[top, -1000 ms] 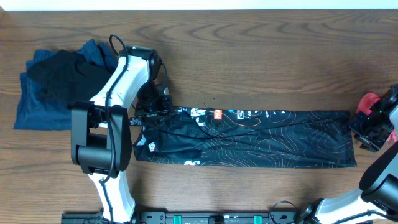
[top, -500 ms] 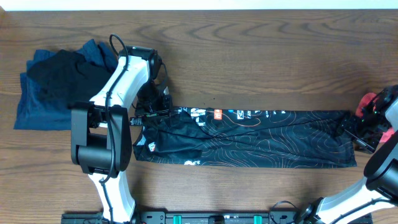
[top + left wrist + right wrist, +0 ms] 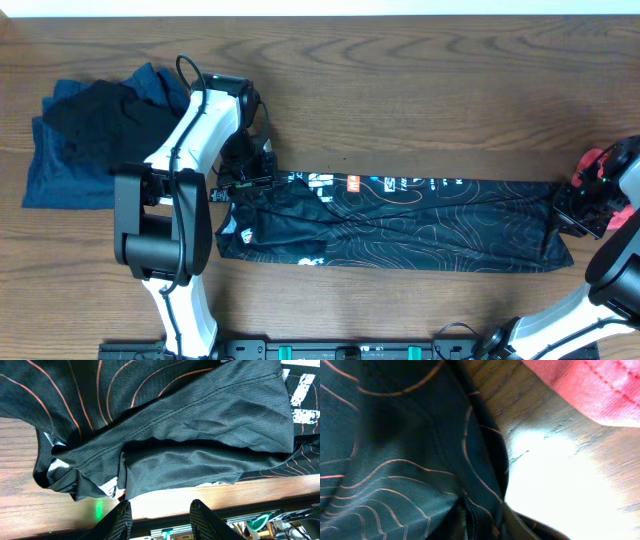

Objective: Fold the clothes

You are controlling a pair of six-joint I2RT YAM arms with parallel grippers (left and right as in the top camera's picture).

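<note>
The clothes in play are a black shirt [image 3: 400, 222] with thin orange contour lines and white print, lying as a long strip across the table. My left gripper [image 3: 248, 178] hovers at the strip's left end. In the left wrist view its fingers [image 3: 160, 507] stand apart with nothing between them, and the bunched black fabric [image 3: 175, 425] lies just beyond the tips. My right gripper [image 3: 562, 215] is at the strip's right end. The right wrist view shows it [image 3: 480, 515] closing on the shirt's edge [image 3: 395, 460].
A pile of dark blue and black garments [image 3: 85, 140] sits at the table's left, behind the left arm. A red cloth [image 3: 592, 165] lies at the far right edge, close to the right gripper, also filling the corner of the right wrist view [image 3: 590, 385].
My right gripper has moved left onto the shirt's right end and is closing on it; that edge has drawn in a little. The left arm has not moved.
</note>
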